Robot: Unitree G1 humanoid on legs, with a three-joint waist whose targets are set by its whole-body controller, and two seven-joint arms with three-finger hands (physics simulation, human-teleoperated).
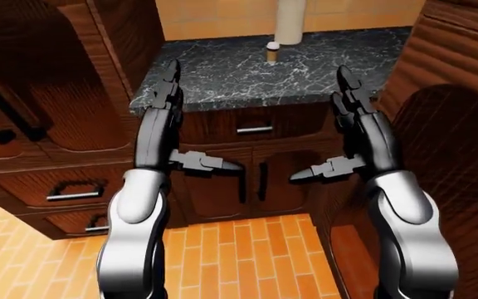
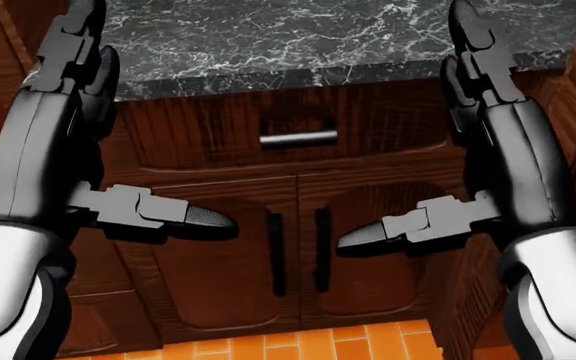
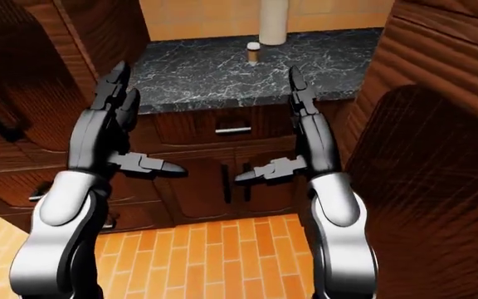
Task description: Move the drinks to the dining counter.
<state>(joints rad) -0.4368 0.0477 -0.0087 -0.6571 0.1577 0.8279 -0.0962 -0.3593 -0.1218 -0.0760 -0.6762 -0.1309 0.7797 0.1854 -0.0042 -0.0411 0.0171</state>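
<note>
Both hands are up near a dark marble counter (image 1: 247,78) in the upper middle of the left-eye view. The left hand (image 1: 166,124) and right hand (image 1: 355,128) are both spread wide, holding nothing, thumbs poking inward over the wooden cabinet doors (image 2: 288,247). A small bottle (image 1: 272,52) stands at the top centre on the counter, just below a tall white cylinder (image 1: 290,20). Orange tile floor (image 1: 247,255) down below.

A dark marble counter (image 1: 247,75) tops wooden cabinets (image 2: 298,247) above orange floor tiles (image 1: 247,255)
</note>
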